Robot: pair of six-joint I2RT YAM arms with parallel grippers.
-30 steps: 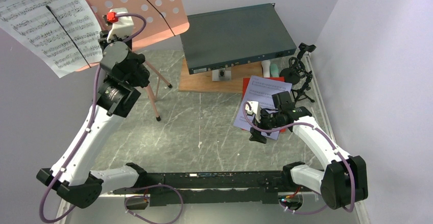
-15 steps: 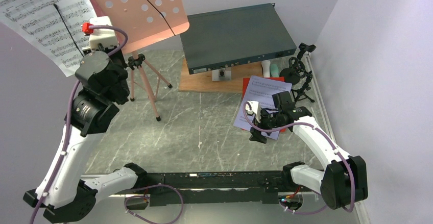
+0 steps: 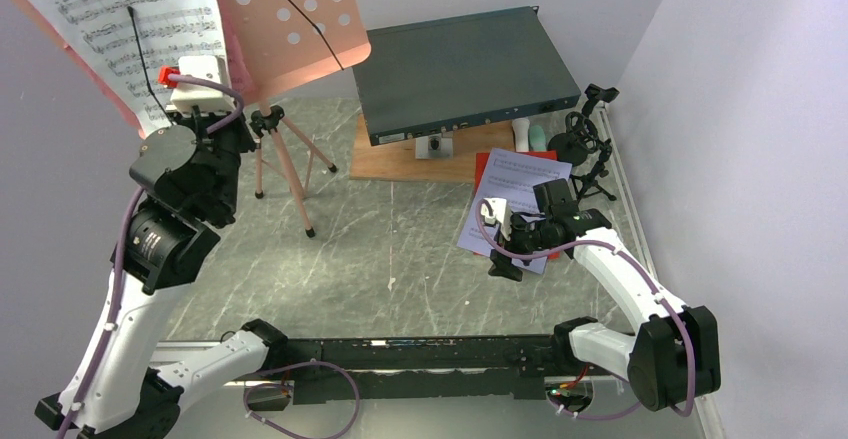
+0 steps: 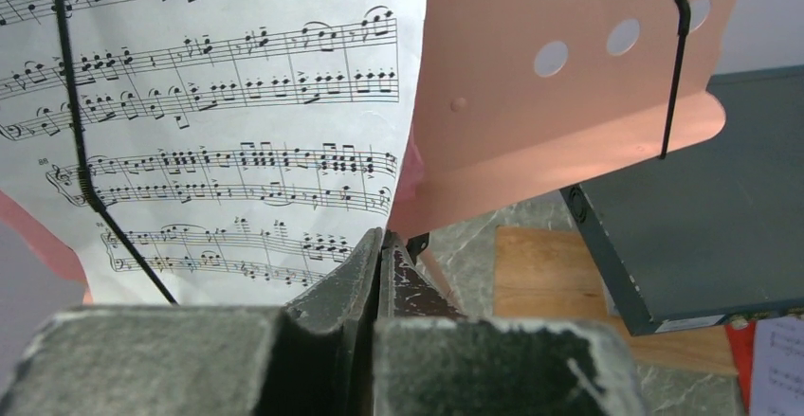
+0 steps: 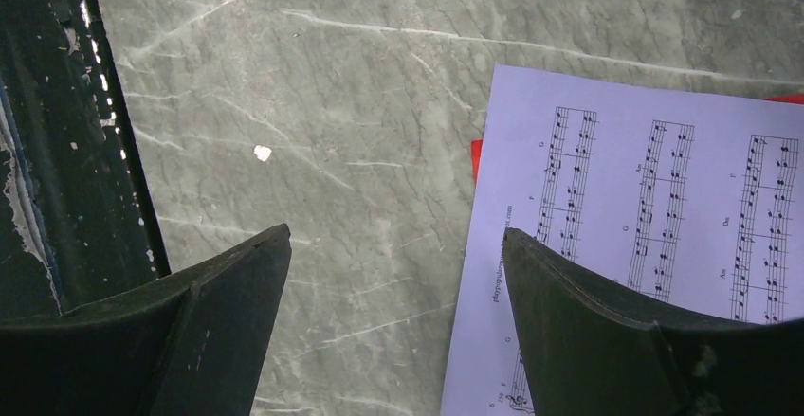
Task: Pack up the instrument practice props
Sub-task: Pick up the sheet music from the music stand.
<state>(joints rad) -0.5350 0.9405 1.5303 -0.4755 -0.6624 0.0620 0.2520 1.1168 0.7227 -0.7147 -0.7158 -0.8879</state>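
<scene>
The salmon-pink music stand (image 3: pixel 290 19) (image 4: pixel 531 122) stands on its tripod at the back left. A white sheet-music page (image 3: pixel 120 19) (image 4: pixel 218 103) leans on its left side under a black wire. My left gripper (image 4: pixel 382 238) is shut, its tips pinching that page's lower right corner. On the right, a lavender page (image 3: pixel 515 194) (image 5: pixel 645 179) lies flat over a red page (image 3: pixel 485 164). My right gripper (image 3: pixel 497 241) (image 5: pixel 396 236) hovers open over the lavender page's left edge, holding nothing. The black mic stand (image 3: pixel 590 144) and two small tubes (image 3: pixel 530 136) sit at the back right.
A dark grey rack box (image 3: pixel 465 69) (image 4: pixel 721 226) rests on a wooden board (image 3: pixel 400 159) at the back middle. White walls close in on the left, back and right. The stand's tripod legs (image 3: pixel 290 174) spread just right of my left arm.
My left gripper has shut and the arm has swung left and nearer. The white page has shifted right and turned more upright. The right arm has not moved.
</scene>
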